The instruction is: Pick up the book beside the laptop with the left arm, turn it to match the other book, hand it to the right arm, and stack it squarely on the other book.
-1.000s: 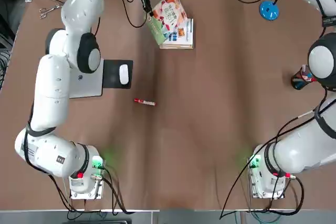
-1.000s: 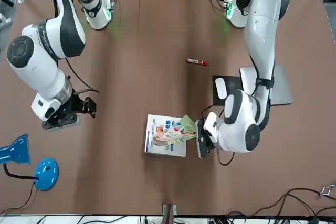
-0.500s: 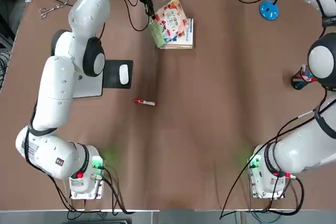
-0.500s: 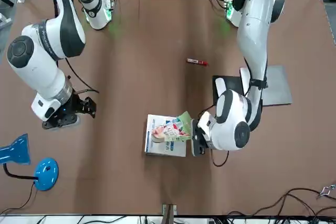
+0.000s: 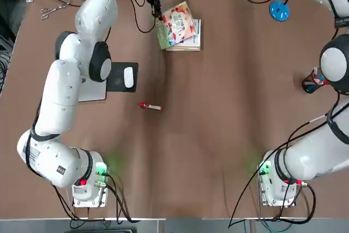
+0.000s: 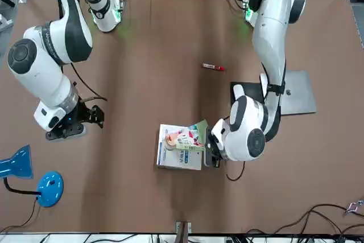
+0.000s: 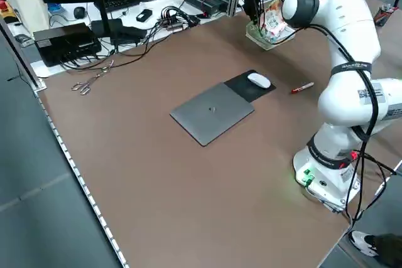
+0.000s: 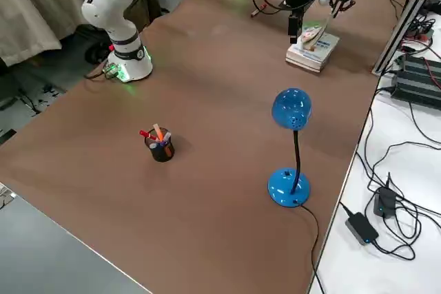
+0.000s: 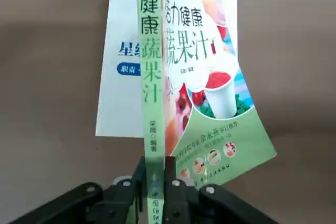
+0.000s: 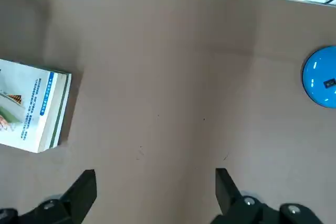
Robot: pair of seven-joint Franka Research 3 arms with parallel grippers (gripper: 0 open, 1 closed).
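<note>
Book (image 9: 210, 140) in left end effector (image 9: 155, 166): pinched firmly across the thickness, near the foot of the spine, over the other book (image 9: 118, 103); cannot tell whether touching it.
Right end effector (image 10: 156, 174): spread wide, holding nothing, off to the side above the worktop (image 10: 157, 103).
Weight: probably light, but likely to swing or twist about so small a pinch.
Stiffness: likely bendy covers, firmer at the spine.
Surface: seemingly glossy, so perhaps slippery.
Handover hold: best across both covers, close to the spine, well away from the left grip; avoid catching one cover alone.
</note>
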